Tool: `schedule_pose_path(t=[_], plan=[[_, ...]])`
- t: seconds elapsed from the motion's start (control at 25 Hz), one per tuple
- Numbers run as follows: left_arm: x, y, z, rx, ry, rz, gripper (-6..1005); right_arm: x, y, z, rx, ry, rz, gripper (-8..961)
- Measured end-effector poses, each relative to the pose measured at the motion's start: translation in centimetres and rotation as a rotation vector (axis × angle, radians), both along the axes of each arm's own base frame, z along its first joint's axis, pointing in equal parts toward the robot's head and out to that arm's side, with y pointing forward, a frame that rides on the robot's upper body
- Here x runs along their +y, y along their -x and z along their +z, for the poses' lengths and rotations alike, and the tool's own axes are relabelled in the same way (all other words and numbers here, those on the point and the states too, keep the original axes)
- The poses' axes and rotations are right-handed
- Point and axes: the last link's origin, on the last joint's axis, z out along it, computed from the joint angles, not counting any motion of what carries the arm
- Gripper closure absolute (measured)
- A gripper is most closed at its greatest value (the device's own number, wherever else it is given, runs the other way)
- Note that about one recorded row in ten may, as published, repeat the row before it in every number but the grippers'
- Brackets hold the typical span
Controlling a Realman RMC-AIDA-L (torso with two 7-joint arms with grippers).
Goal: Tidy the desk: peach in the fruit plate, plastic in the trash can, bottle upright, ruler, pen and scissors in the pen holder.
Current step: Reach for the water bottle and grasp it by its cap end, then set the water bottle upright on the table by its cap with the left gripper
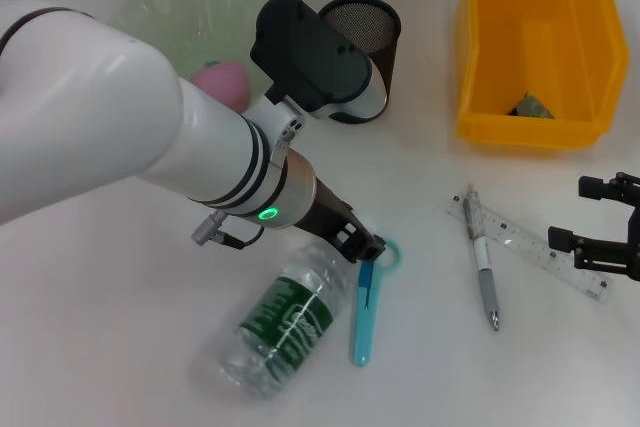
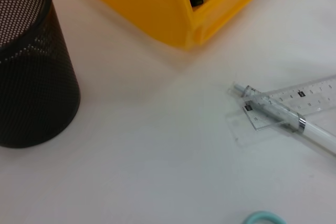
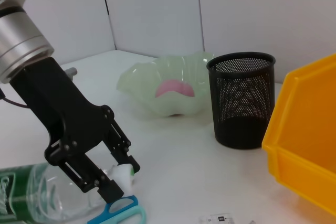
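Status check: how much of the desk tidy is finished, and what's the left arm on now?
Done: peach in the fruit plate, plastic in the yellow bin. In hand: left gripper open around the lying bottle at its cap. Left: ruler, pen, scissors; pen holder empty. Right gripper idle.

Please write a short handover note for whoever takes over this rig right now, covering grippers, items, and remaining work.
Left gripper: open, down at the cap end of the bottle, which lies on its side.
Right gripper: open, idle beside the ruler.
Done: peach in the fruit plate; plastic in the yellow trash can.
Left: stand the bottle upright; move ruler, pen (lying across the ruler) and scissors (next to the bottle) into the pen holder, which looks empty.
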Motion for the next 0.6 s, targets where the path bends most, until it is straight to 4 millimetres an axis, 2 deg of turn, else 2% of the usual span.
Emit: schedule_pose_path(t=[0.28,0.36,0.48,0.6], plan=[[0.1,0.0,0.0,0.013,0.002,-0.011,409,0.1,-0.1,0.0,0.000,-0.001,-0.009,112],[0.1,-0.3,0.3,0.025,0.008,-0.022,527,0.1,-0.1,0.0,0.002,-0.001,-0.011,112],[0.1,-0.5,0.4,0.027,0.009,-0.030,529,0.1,-0.1,0.0,0.005,0.000,-0.016,112],[-0.1,-1.6,1.5,0.026,0.005,-0.087,532,0.1,-0.1,0.1,0.007,0.000,-0.018,112]])
